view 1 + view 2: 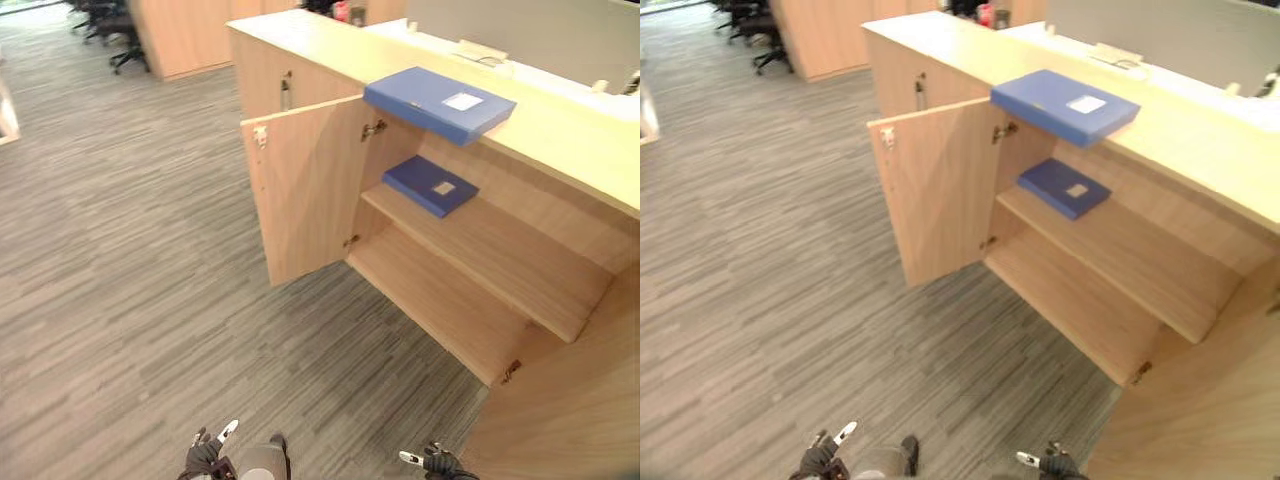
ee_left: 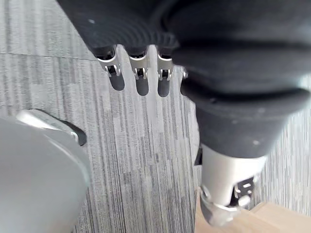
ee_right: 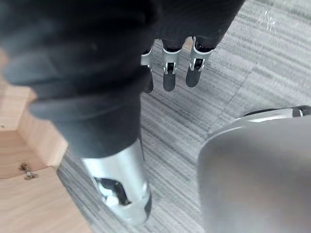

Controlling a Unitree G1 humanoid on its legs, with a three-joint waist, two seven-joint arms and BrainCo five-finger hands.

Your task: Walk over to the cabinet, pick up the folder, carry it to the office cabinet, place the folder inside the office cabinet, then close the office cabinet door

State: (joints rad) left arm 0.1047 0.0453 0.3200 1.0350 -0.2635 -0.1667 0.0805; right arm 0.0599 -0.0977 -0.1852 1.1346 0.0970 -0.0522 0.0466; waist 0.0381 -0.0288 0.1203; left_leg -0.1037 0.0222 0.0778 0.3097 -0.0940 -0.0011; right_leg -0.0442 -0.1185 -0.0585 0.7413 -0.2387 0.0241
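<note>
open office cabinet (image 1: 440, 300), its door (image 1: 305, 190) swung out over the carpet (image 1: 120, 250). a blue folder (image 1: 440, 103) lies on the worktop (image 1: 330, 50), one corner overhanging the front edge; a darker blue folder (image 1: 430, 185) lies flat on the shelf (image 1: 500, 255) inside. left hand (image 1: 205, 458) and right hand (image 1: 438, 462) hang low above the carpet, fingers straight, holding nothing.

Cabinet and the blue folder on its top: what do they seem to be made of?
Cabinet: probably laminated board in a light wood look; matte, with a faint, even grain. Folder: likely plastic or coated card; smooth blue surface with a slight sheen and a white label.
</note>
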